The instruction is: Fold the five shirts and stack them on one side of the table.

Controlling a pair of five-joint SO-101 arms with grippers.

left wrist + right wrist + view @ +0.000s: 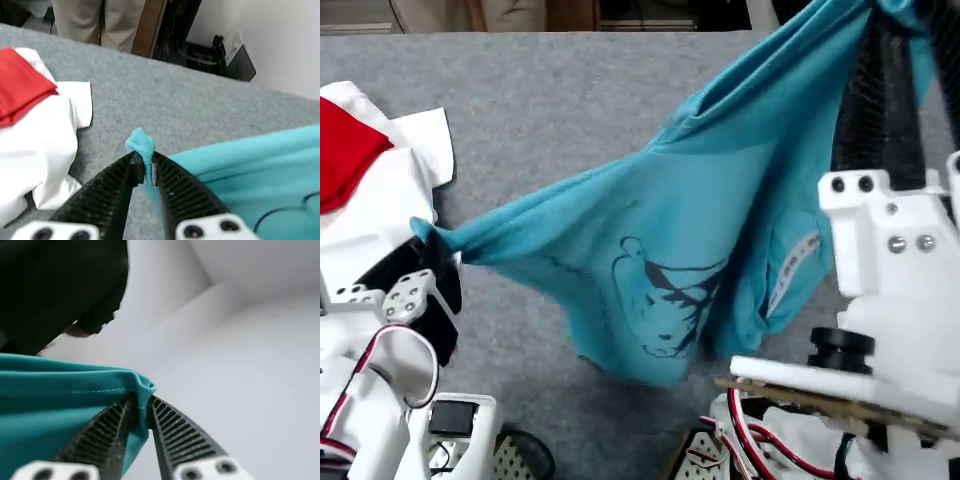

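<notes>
A teal shirt (690, 240) with a dark drawing on it hangs stretched in the air over the grey table (540, 110). My left gripper (144, 167) is shut on one bunched corner of the teal shirt (250, 165), well above the table's left (432, 238). My right gripper (141, 407) is shut on another edge of the teal shirt (50, 405), raised high at the top right. A white shirt (370, 210) with a red shirt (345, 150) on it lies at the left edge, also seen as the white shirt (35, 145) and red shirt (20, 87).
The right arm's white body (890, 280) and black links (880, 90) stand at the right. The left arm's base and wires (380, 400) fill the lower left. A person's legs (100, 22) and dark gear (210, 52) stand beyond the table's far edge.
</notes>
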